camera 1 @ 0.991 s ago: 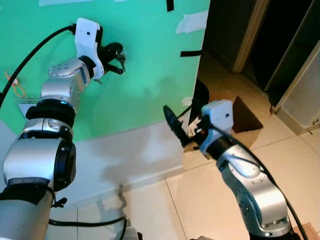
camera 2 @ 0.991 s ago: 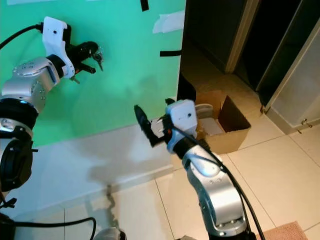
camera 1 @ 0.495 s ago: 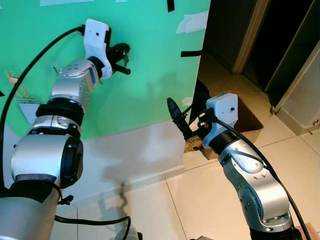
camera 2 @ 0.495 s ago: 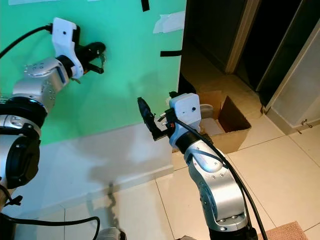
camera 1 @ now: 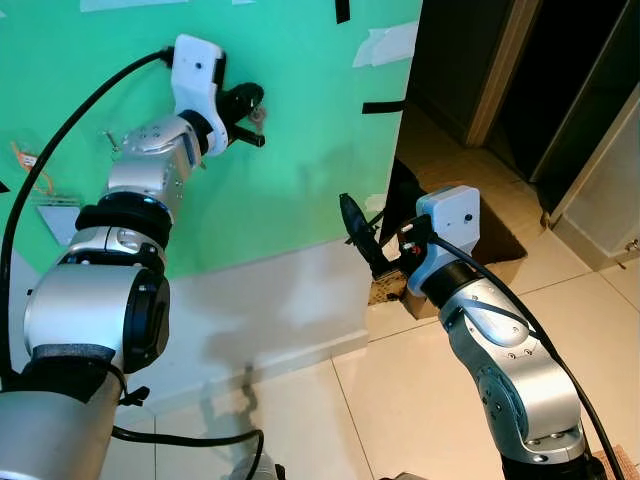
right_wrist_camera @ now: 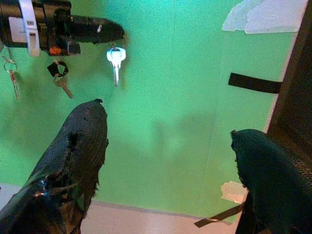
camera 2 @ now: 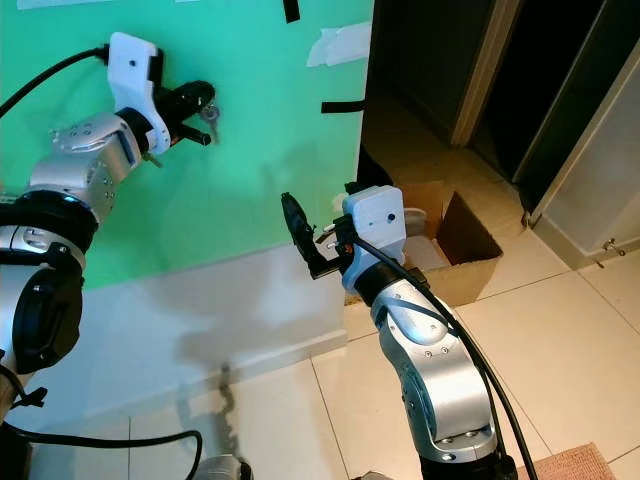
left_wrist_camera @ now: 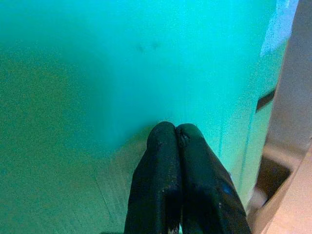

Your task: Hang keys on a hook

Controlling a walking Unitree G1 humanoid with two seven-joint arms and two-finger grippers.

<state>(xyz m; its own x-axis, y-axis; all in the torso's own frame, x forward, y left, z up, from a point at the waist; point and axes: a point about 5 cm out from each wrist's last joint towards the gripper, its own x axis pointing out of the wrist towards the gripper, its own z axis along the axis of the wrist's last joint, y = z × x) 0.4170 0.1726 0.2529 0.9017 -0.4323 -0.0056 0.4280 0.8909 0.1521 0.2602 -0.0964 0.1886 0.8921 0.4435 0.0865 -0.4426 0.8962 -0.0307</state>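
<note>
My left gripper (camera 1: 258, 98) is raised against the green wall (camera 1: 300, 150), fingers pressed together in the left wrist view (left_wrist_camera: 176, 132). It is shut on the ring of a silver key (right_wrist_camera: 115, 59), which dangles just below the fingertips, close to the wall. Whether the ring sits on a hook I cannot tell. My right gripper (right_wrist_camera: 168, 156) is held lower, to the right of the key, pointing at the wall, open with nothing between its fingers.
Another key (right_wrist_camera: 61, 80) hangs on the wall beside the left gripper, and one more (right_wrist_camera: 10, 73) further along. Black tape strips (camera 1: 380, 106) mark the wall. An open cardboard box (camera 2: 455, 245) sits on the tiled floor by a dark doorway (camera 1: 470, 60).
The left gripper has moved right along the wall with the key in it. The right arm has risen a little and shifted right.
</note>
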